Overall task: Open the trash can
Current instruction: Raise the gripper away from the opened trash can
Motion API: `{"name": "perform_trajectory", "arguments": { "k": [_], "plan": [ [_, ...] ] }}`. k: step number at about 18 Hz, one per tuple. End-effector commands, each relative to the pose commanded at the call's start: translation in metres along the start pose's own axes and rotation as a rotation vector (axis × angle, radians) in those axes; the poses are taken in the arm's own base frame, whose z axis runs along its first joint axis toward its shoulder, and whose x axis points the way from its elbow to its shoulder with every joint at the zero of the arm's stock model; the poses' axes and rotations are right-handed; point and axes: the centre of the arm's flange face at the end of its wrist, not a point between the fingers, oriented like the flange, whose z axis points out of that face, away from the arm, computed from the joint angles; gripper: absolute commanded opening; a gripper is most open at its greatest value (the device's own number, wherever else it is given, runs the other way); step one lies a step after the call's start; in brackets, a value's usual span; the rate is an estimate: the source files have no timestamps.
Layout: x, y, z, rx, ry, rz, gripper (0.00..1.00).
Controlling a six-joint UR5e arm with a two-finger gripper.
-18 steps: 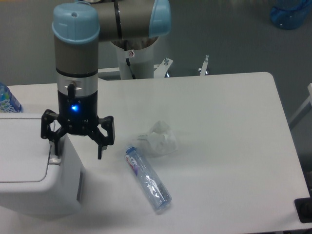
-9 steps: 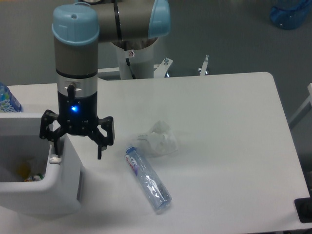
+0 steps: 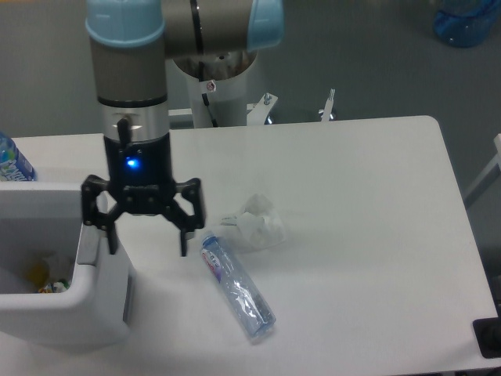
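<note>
The trash can [image 3: 66,301] stands at the front left corner of the tabletop [image 3: 352,204], partly cut by the frame edge; its top is open, the interior showing, with scraps of refuse visible inside; the lid itself cannot be made out in this view; judged on that, the task appears met or very nearly so. The pincer [image 3: 146,241] hangs point-down over the can's right rim, fingers spread wide, one finger [image 3: 110,235] at the rim and the other outboard over the tabletop; it holds nothing. Handling assessment: the can looks a rigid, smooth-walled plastic box, probably light and liable to slide if pushed sideways; its lid would best be worked by a downward press at the right-hand edge, not by gripping the slick walls. Also present: a clear plastic bottle [image 3: 237,288] lying flat just right of the pincer; a crumpled white wrapper [image 3: 257,224] just beyond it; a second bottle [image 3: 12,160] behind the can.
</note>
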Motion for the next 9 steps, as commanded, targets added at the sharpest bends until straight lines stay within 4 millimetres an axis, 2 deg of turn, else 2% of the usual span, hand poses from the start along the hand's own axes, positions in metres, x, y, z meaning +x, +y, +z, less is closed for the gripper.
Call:
{"name": "perform_trajectory", "arguments": {
  "k": [3,9],
  "plan": [
    [-0.028,0.019,0.009,-0.107,-0.035,0.103,1.0],
    [-0.08,0.045,0.02,-0.184,-0.038,0.145,1.0]
  ]
}}
